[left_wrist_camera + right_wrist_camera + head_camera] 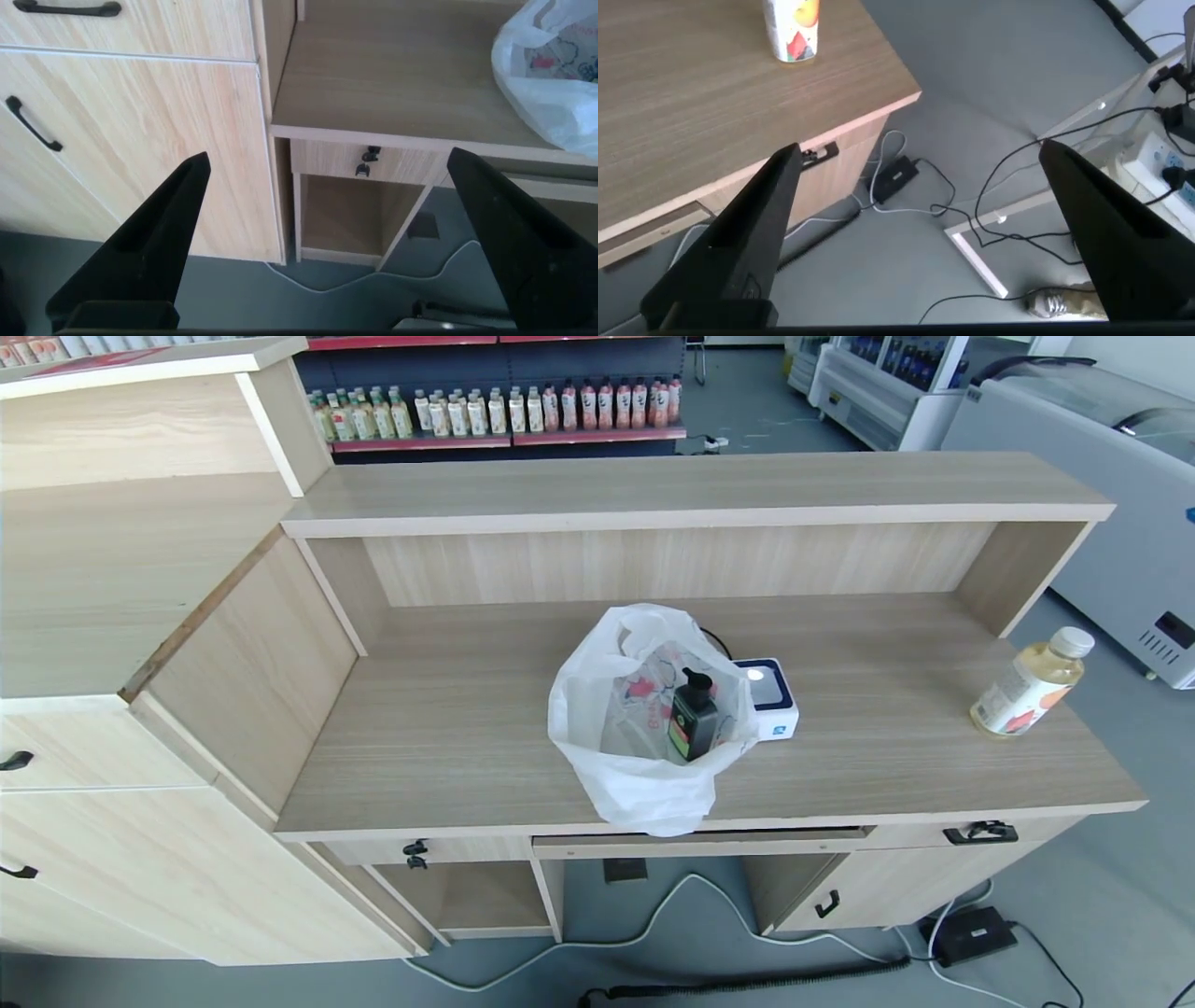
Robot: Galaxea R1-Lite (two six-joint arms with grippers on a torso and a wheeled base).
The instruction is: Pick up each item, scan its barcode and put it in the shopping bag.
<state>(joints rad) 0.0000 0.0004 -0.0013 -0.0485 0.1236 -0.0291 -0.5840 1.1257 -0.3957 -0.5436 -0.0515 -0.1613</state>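
Stocked shelves [495,415] behind; wooden counter [448,728] bears bag [635,784], scanner [770,695], bottle [1027,686].

Head camera overlooks the counter [467,728] from above; wrist cameras face its front corners, left sharing the bag [551,84], right the bottle [792,28]

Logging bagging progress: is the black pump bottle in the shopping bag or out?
In. The black pump bottle stands upright inside the open shopping bag, visible through its mouth. The juice bottle is outside, on the counter.

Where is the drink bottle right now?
In the head view the drink bottle stands upright at the right end of the counter, well right of the scanner and shopping bag.
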